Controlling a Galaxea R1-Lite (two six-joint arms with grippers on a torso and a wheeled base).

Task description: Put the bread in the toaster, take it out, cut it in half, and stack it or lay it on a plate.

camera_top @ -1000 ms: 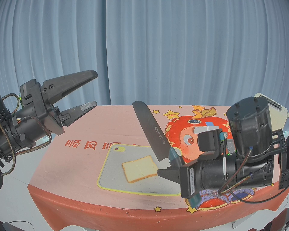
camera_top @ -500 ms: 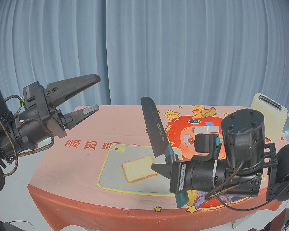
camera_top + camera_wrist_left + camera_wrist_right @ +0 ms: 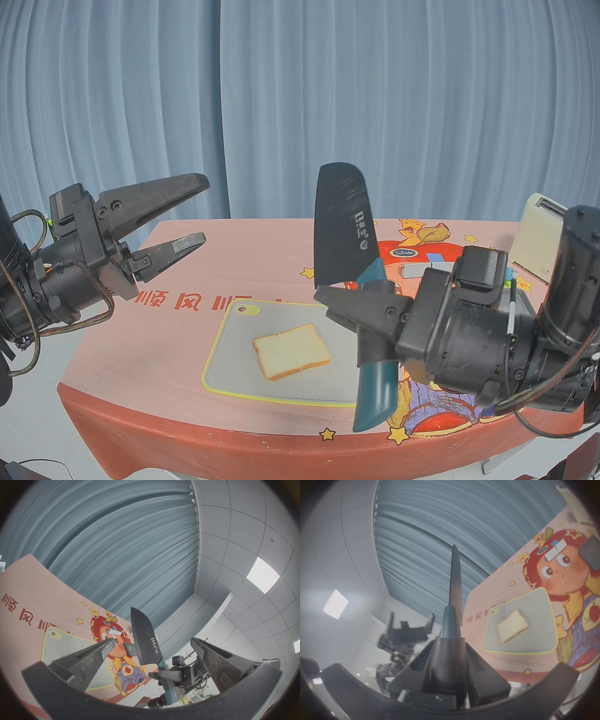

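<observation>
Your slice of bread [image 3: 292, 351] lies flat near the middle of the grey cutting board [image 3: 234, 375], cut across the middle with its halves still together, with nothing touching it. The board has a yellow rim and sits on the pink tablecloth [image 3: 150, 350], toward the front edge of the table.

Just to the right of the bread, your right gripper [image 3: 367, 307] hangs above the right end of the board. Its fingers are clamped tight on the teal handle of the knife [image 3: 345, 228]. The black blade points up and leans slightly back toward the curtain [image 3: 387, 94]. The butt of the handle hangs down below the fingers. The knife is well clear of the bread and the board.

Your left gripper [image 3: 201, 210] hovers off the table's left side, well apart from the board. Its two fingers are spread wide with nothing between them, and they point toward the middle of the table.

The cream toaster [image 3: 539, 240] stands at the far right edge of the table, its slot facing up. Small grey blocks [image 3: 428, 269] lie on the cartoon print between the toaster and the knife.
</observation>
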